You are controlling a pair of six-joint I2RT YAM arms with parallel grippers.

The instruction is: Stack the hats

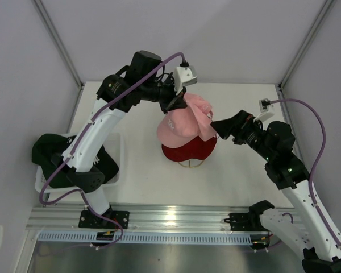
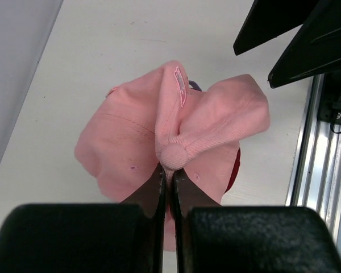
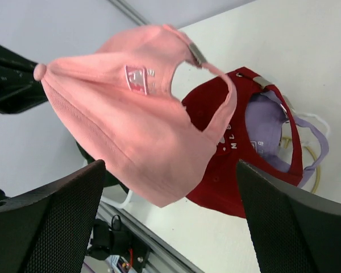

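My left gripper [image 1: 173, 103] [image 2: 169, 170] is shut on the crown of the pink hat [image 1: 182, 122] [image 2: 131, 136] [image 3: 119, 125], pinching the fabric just under its top button. The hat hangs bunched from it over the red hat [image 1: 188, 149] [image 2: 234, 168] [image 3: 238, 170]. The red hat sits over the lavender hat [image 3: 267, 125] on the gold wire stand [image 1: 190, 165] [image 3: 317, 176]. Just right of the pink hat, my right gripper [image 1: 217, 129] [image 3: 170, 222] is open wide, and the hat's lower edge hangs in front of its fingers [image 3: 45, 227]. Dark hats [image 1: 51, 151] lie at the left.
A white tray [image 1: 118, 149] at the table's left edge holds the dark hats, partly under the left arm. A metal rail [image 1: 176, 216] runs along the near edge. Grey walls close the table's back and sides.
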